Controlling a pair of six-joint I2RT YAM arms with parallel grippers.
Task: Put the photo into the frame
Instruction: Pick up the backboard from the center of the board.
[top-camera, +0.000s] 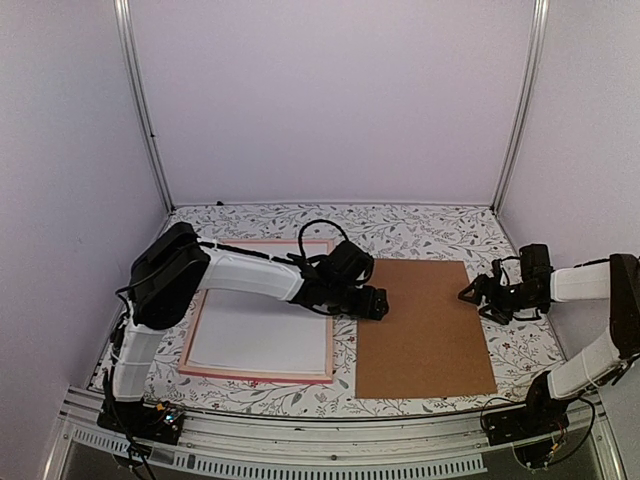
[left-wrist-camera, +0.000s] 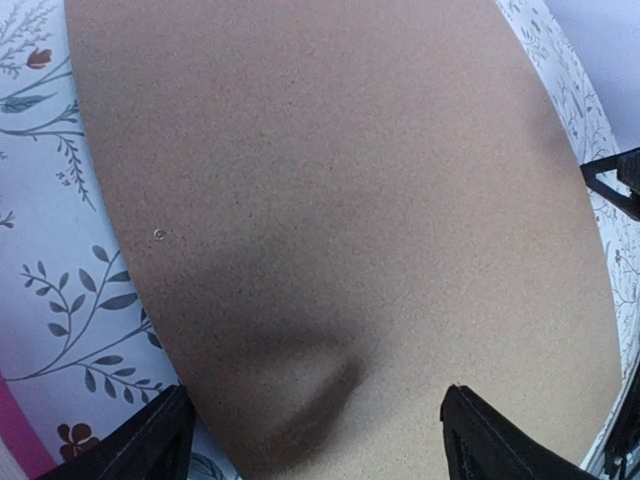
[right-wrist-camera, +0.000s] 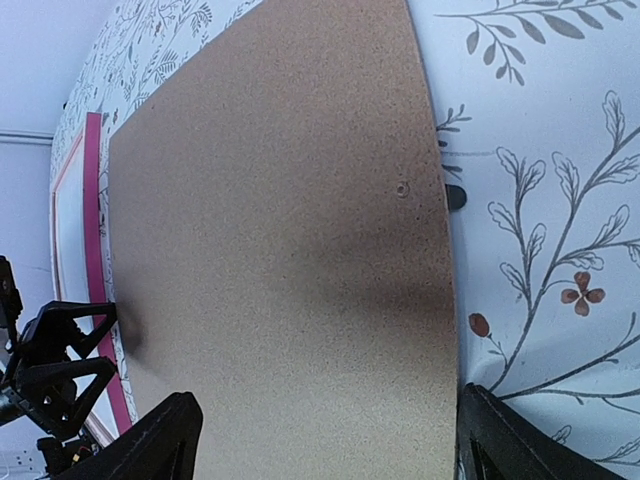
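Oddly, no dark photo to be seen in any view. Maybe face down, maybe tucked under something; cannot tell. Flat on the left side of the bench (top-camera: 420, 225): the pink frame (top-camera: 255, 376), with a white sheet (top-camera: 260, 335) filling the inside of it. Cannot say whether a mat or the photo's blank back. Probably light, thin and bendy, a print like that, and easy to crease or smudge. Best to pinch it by one edge or a corner, never pressing on the picture side, and to slide it rather than lift it high. Probably light too, the frame, with thin rails, stiff but easy to push out of place. Just to the right of the frame, a plain brown board (top-camera: 425, 330), flat on the bench. At the board's left edge, the left gripper (top-camera: 378, 302), wide open, fingers (left-wrist-camera: 150, 445) far apart, holding nothing, low over the brown surface; touching or not, cannot tell. At the board's right edge, the right gripper (top-camera: 468, 293), also spread wide with nothing in it. No brand, no label, no words to read anywhere; only a tiny round dot (right-wrist-camera: 401, 188) on the board, and leaves and flowers printed on the bench cover.
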